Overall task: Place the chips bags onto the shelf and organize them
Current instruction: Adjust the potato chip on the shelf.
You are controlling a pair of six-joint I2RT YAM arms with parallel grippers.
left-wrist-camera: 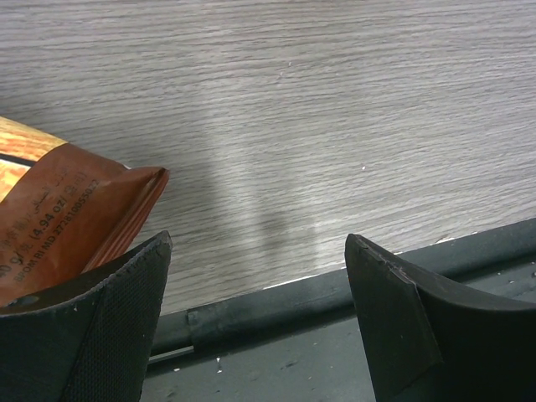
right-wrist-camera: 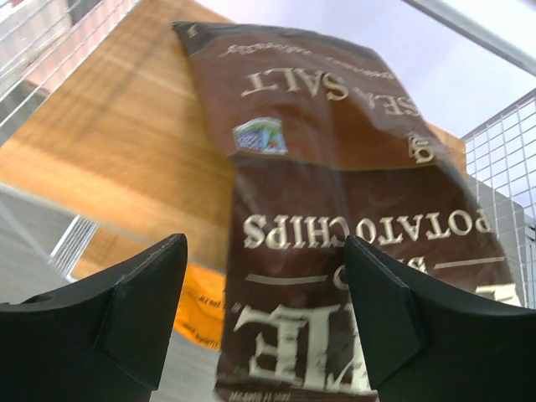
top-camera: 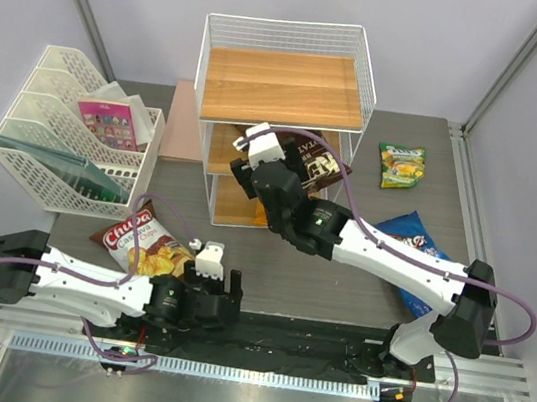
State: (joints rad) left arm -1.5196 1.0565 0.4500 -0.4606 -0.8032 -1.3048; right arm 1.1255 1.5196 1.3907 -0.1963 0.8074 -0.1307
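My right hand [right-wrist-camera: 266, 251] hung at the front of the shelf [top-camera: 285, 87], fingers apart and gripping nothing. The Sea Salt bag [right-wrist-camera: 335, 167] lay on the shelf's middle board. I judged a slow, straight pull-back safest, to avoid snagging it.

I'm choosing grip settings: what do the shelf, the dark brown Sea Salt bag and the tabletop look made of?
Shelf: white-coated wire grid walls, with matte light-brown boards showing wood grain, possibly laminate. Sea Salt bag: likely thin plastic film; it creases and has a soft sheen. Tabletop: matte grey wood-grain surface, probably laminate.
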